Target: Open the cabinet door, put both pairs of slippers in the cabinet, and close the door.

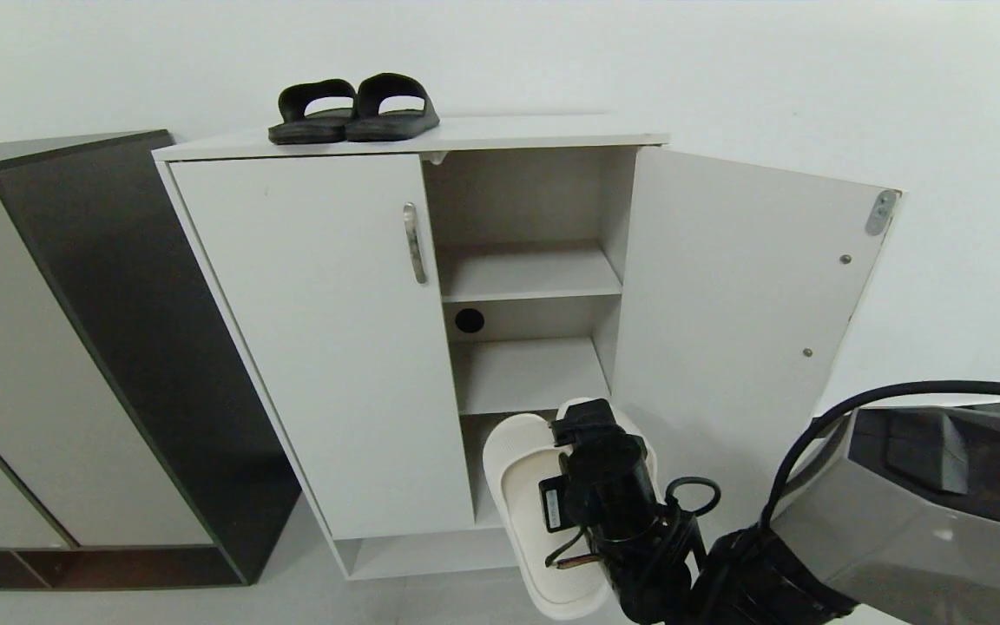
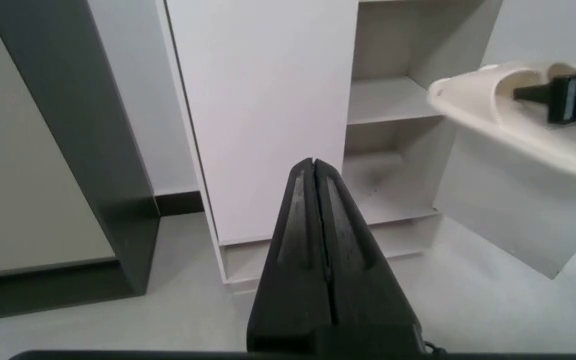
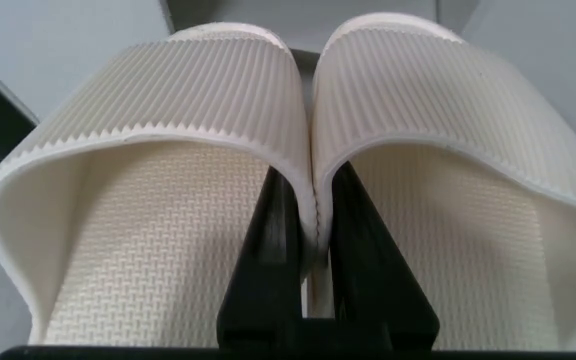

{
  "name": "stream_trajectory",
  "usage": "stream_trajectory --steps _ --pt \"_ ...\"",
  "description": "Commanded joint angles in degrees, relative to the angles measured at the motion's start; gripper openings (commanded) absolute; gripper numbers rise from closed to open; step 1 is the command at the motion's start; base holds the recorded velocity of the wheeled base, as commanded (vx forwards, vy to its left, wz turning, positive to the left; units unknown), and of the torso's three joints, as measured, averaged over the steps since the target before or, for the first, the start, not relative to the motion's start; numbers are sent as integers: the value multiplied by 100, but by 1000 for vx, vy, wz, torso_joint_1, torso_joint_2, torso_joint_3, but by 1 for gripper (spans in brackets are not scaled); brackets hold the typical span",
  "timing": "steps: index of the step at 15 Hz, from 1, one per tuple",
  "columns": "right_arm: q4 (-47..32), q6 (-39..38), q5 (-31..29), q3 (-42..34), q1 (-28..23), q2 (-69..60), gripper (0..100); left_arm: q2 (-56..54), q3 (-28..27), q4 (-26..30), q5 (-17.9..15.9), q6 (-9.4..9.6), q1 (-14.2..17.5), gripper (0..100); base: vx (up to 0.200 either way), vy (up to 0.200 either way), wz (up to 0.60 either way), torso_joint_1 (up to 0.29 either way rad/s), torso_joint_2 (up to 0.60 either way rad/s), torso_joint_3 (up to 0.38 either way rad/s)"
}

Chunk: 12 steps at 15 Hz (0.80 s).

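Note:
The white cabinet point(image 1: 335, 347) has its right door point(image 1: 726, 312) swung open and its left door shut. A pair of black slippers point(image 1: 352, 108) rests on the cabinet top. My right gripper point(image 1: 587, 421) is shut on a pair of white slippers point(image 1: 522, 495), held in front of the open lower compartment. The right wrist view shows the fingers point(image 3: 353, 250) pinching the two inner edges of the white slippers point(image 3: 168, 150) together. My left gripper point(image 2: 313, 200) is shut and holds nothing, low in front of the cabinet's closed left door point(image 2: 263, 110); the white slippers point(image 2: 513, 105) hang off to its side.
A dark cabinet point(image 1: 118, 347) with pale doors stands close on the left. The shelves point(image 1: 530, 269) behind the open door are bare. A grey floor point(image 1: 309, 599) lies in front, and a white wall is behind.

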<state>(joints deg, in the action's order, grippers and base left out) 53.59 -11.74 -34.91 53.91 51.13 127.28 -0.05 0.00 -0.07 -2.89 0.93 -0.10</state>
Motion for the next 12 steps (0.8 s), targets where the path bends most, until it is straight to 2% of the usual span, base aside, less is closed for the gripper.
stream_trajectory --steps 1,5,12 --pt "2 14 -7 129 55 271 0 14 0 -1 -1 -5 1 0 0 0 0 0 0 0" --pt "231 67 37 -355 11 95 0 14 0 -1 25 -14 1 0 0 0 0 0 0 0" --pt "758 418 46 -425 -24 341 0 14 0 -1 34 -14 1 0 0 0 0 0 0 0"
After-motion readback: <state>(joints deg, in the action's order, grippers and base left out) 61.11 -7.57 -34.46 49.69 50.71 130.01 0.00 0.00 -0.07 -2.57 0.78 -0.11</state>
